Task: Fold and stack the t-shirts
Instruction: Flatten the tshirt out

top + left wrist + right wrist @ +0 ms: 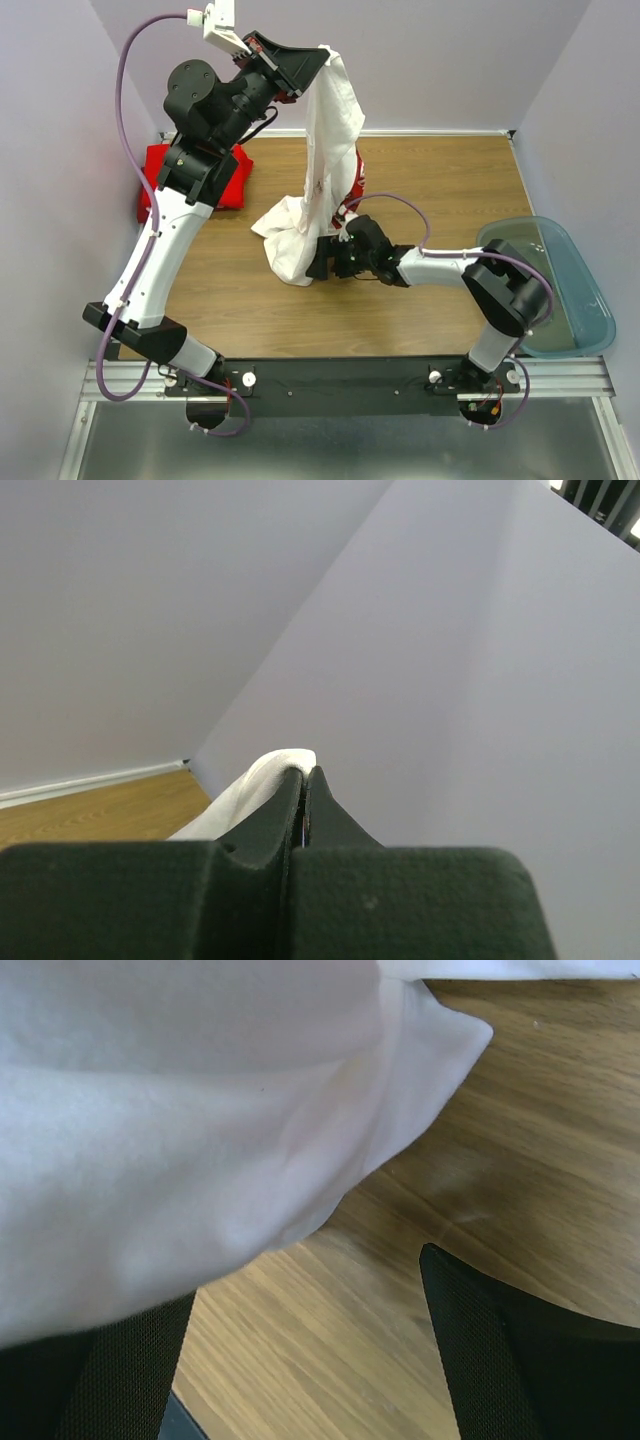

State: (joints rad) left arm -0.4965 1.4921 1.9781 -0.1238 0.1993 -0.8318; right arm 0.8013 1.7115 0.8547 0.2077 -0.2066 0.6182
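Found red t-shirt [236,182] lying flat on the table [430,190], well left of the white t-shirt [325,150], partly hidden behind the left arm. Found left gripper [305,62] raised high, clamped tight on the white t-shirt's top edge, cloth hanging down, lower end crumpled on the table. Found right gripper [325,257] low at the white t-shirt's lower right side, jaws spread wide, cloth draped over one finger, nothing pinched. Noted plastic tub [560,290] well right of the white t-shirt.

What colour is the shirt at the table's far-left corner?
Red t-shirt; top external view shows it best.
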